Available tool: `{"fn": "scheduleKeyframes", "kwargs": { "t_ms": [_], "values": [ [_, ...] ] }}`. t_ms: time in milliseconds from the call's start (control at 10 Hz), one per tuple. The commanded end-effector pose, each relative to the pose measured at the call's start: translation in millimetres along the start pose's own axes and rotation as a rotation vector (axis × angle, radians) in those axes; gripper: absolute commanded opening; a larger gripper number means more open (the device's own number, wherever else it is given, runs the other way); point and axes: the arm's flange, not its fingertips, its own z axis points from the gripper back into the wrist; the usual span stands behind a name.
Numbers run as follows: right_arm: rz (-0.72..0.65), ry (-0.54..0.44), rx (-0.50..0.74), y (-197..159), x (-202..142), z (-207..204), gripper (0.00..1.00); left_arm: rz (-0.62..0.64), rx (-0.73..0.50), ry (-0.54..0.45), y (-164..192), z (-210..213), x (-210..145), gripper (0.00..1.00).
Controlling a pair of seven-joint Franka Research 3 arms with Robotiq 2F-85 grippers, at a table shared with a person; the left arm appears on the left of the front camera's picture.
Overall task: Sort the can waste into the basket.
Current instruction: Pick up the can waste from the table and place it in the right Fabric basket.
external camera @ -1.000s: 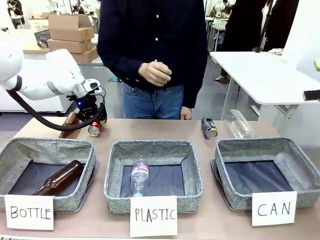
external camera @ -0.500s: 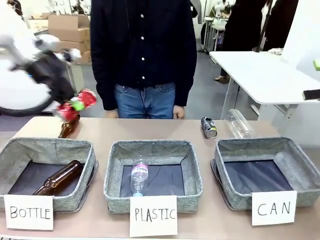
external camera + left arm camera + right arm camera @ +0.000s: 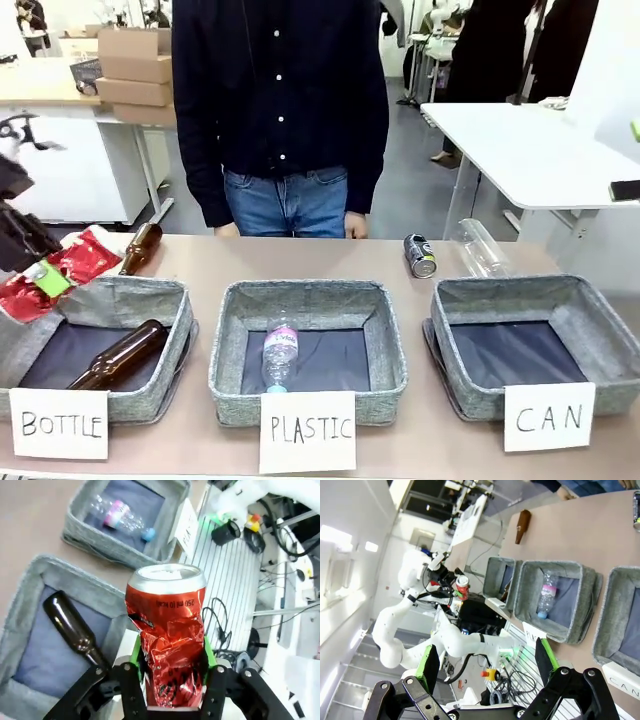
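Left gripper (image 3: 172, 656): clamped on the red can (image 3: 167, 625) — green pads (image 3: 135, 652) pressed into its dented sides, silver top pointing away from the wrist.
Red can's place: off the table (image 3: 190, 447), at the scene's left edge by the left rim of the BOTTLE basket (image 3: 140, 291), well apart from the CAN basket (image 3: 505, 287) at the right.
Right gripper (image 3: 485, 660): jaws spread wide, nothing between them.
Black-and-silver can (image 3: 418, 255): lay on the table just beyond the CAN basket's far-left corner, beside a clear plastic bottle (image 3: 480, 246).
BOTTLE basket: held one brown bottle (image 3: 118, 357).
Person (image 3: 280, 100): stood at the far side — arms down.
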Motion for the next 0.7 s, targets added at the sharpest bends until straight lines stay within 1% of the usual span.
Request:
{"fn": "scheduleKeyframes", "kwargs": {
  "t_ms": [0,100,200,300,400,500,600],
  "values": [
    [0.001,0.000,0.000,0.2,-0.1,0.1,1.00,0.041,-0.013,0.007,22.0,9.7,28.8,0.00],
    [0.039,-0.050,-0.034,24.7,0.3,18.5,1.00,0.000,0.000,0.000,0.0,0.0,0.0,0.50],
    [0.111,-0.105,-0.074,47.2,-3.2,39.2,1.00,-0.164,0.022,0.034,20.9,-24.9,58.1,0.50],
    [0.159,-0.165,-0.145,60.2,-16.2,73.9,1.00,-0.406,-0.013,0.108,22.7,-56.1,133.2,0.50],
    [0.171,-0.234,-0.259,56.8,-30.6,114.5,1.00,-0.584,-0.039,0.150,13.6,-88.4,193.9,0.50],
    [0.135,-0.283,-0.349,42.7,-49.3,155.3,1.00,-0.705,-0.024,0.172,2.3,-125.0,245.5,0.50],
    [0.083,-0.350,-0.390,24.1,-71.9,188.5,1.00,-0.808,0.008,0.212,-10.5,-161.7,287.2,0.50]
  ]
}}
